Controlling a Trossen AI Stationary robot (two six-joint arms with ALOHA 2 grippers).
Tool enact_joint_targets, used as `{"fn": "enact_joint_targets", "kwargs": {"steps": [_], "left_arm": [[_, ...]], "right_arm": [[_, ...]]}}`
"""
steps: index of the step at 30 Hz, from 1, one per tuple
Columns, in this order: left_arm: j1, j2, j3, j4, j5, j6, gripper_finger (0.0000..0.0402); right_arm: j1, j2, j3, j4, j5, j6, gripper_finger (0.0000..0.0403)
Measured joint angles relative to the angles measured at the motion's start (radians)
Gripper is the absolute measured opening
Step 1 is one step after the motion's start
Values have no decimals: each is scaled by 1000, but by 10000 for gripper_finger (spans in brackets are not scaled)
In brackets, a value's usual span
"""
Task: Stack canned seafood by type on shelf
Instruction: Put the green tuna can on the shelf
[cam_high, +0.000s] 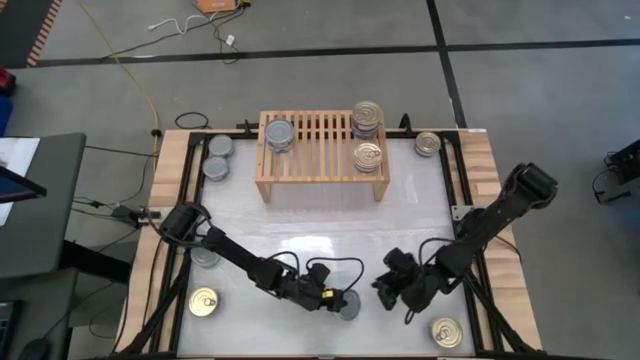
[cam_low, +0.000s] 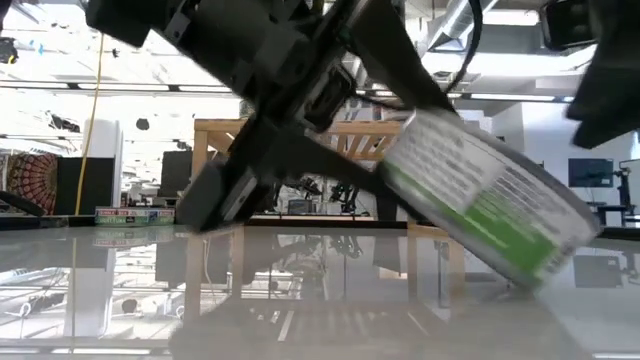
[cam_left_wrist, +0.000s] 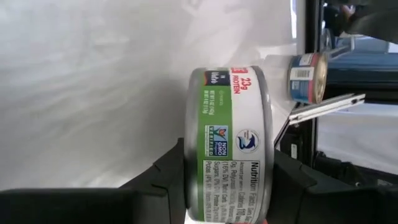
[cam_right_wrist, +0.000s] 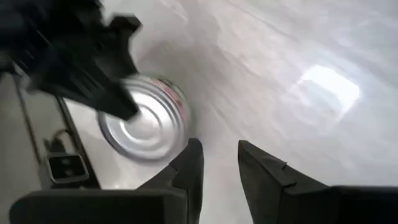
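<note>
A: One tin (cam_left_wrist: 229, 143) sat clamped in the left tool (cam_high: 338, 300), the fingers (cam_left_wrist: 163, 174) pressing its flat ends on both sides, its plain silver top facing the right tool (cam_high: 397, 287).

B: Was it off the bench (cam_high: 300, 225)?

A: It was tilted in the low view, one edge apparently low against the surface. I couldn't say whether it was fully lifted.

B: How would it handle?

A: A guess: rigid metal, smallish but dense, and smooth around the label, so it could slide if pinched off-centre. Gripping across the flat ends, as it was, looked right. The flat ends should stack well.

B: And the right tool?

A: Just beside the left one, nearly facing it, its fingers (cam_right_wrist: 189, 171) a narrow gap apart and holding nothing.

B: What lay around?

A: The shelf (cam_high: 322, 150) stood well ahead of both tools. It carried a silver stack (cam_high: 279, 135) at one end, and a gold stack (cam_high: 367, 118) and a gold tin (cam_high: 367, 156) at the other. More silver tins (cam_high: 218, 158) sat beside the shelf's silver end. A gold-topped one (cam_high: 204, 302) lay behind the left tool near its arm, and another (cam_high: 446, 332) behind the right tool.

B: Anything in the way?

A: Mostly the right tool, I'd judge, being so close. The bench between the tools and the shelf carried nothing.
</note>
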Motion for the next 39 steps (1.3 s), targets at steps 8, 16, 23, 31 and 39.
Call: {"fn": "enact_joint_targets", "kwargs": {"steps": [8,16,23,31,39], "left_arm": [[15,-200,-131,-91,-102,-7,134],[-8,-641,-422,-72,-435,-65,139],[80,-982,-455,-244,-555,82,140],[408,-1138,-456,-555,-293,113,141],[747,-1115,-456,-574,-14,256,141]], "right_arm": [[24,-28,0,-122,1,0,123],[54,39,0,-130,-1,-11,123],[21,56,-3,-136,-3,-34,123],[-86,56,-3,-134,-3,-61,123],[-179,56,-3,-134,-3,-66,123]]}}
